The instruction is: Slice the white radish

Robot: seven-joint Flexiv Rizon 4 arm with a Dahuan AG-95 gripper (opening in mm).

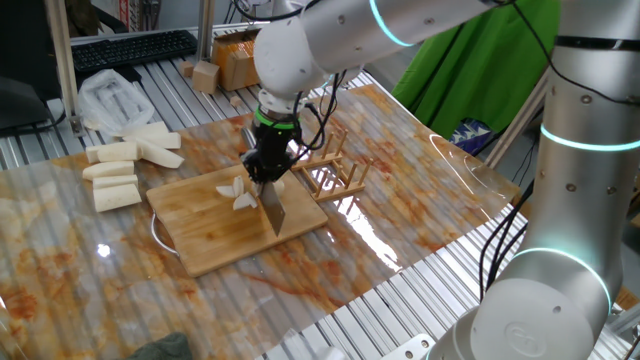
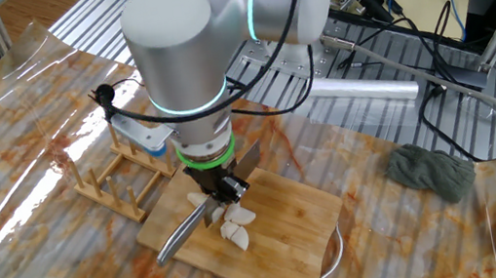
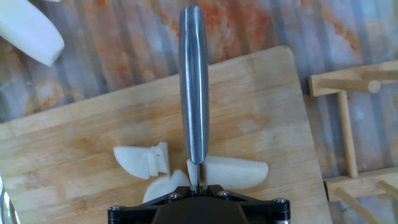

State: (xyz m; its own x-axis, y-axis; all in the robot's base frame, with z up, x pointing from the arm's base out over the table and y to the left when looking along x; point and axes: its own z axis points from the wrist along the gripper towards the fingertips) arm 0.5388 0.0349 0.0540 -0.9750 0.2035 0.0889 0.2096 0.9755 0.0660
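one fixed view: sitting off to one side of the table, looking down at a slant from mid range, so the gripper (image 1: 266, 178) is landing near the middle with the cutting board (image 1: 215, 240) just below the jaws and the wooden rack (image 1: 335, 175) just beyond them

the other fixed view: facing in from the opposite side, higher and a bit closer, so the arm's big wrist is blocking the space above the jaws and the rack (image 2: 122, 182) is sitting left of them

hand view: riding on the hand, staring straight down past the jaws at very close range, the knife (image 3: 193, 87) running up from them

shared: all three are catching the board, rack and white radish (image 3: 231, 172) pieces under the jaws
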